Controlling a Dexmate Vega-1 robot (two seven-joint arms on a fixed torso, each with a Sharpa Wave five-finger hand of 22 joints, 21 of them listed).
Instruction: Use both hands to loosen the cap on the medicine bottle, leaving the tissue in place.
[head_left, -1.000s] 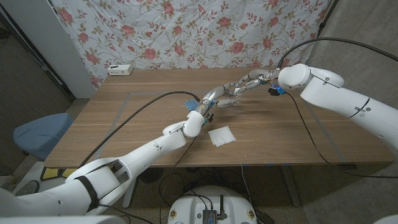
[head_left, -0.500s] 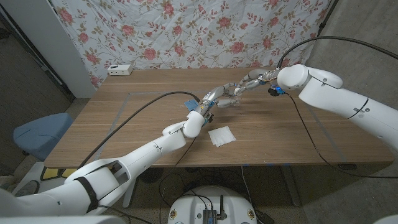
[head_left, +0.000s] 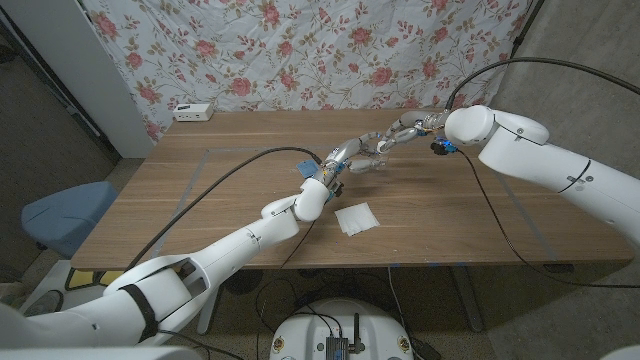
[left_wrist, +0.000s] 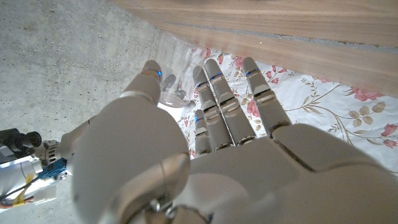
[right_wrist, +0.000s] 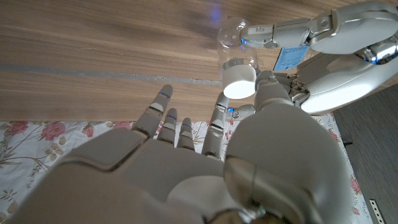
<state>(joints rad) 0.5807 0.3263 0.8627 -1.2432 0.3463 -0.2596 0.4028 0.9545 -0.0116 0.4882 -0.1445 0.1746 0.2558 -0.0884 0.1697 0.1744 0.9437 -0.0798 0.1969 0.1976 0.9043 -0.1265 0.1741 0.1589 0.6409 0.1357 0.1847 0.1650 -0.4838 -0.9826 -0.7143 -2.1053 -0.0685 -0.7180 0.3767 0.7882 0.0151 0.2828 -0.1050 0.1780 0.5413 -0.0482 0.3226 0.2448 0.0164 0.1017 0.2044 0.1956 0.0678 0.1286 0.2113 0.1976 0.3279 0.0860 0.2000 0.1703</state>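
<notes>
A small clear medicine bottle (right_wrist: 232, 38) with a white cap (right_wrist: 239, 81) is held up over the table's far middle, between my two hands. My left hand (head_left: 352, 156) grips the clear body; its thumb (left_wrist: 149, 76) and fingers (left_wrist: 207, 84) lie on either side of the bottle (left_wrist: 171, 93). My right hand (head_left: 404, 130) reaches in from the right, and its thumb (right_wrist: 268, 90) and a fingertip (right_wrist: 219, 112) pinch the cap. A white tissue (head_left: 357, 218) lies flat on the wooden table (head_left: 200, 190), in front of both hands and apart from them.
A white box (head_left: 193, 112) sits at the table's far left edge, against the floral cloth (head_left: 300, 50). A blue chair (head_left: 62, 215) stands off the table's left side. Black cables (head_left: 490, 200) trail across the table from both arms.
The right arm has shifted very slightly. Both hands stay at the bottle, and the tissue has not moved.
</notes>
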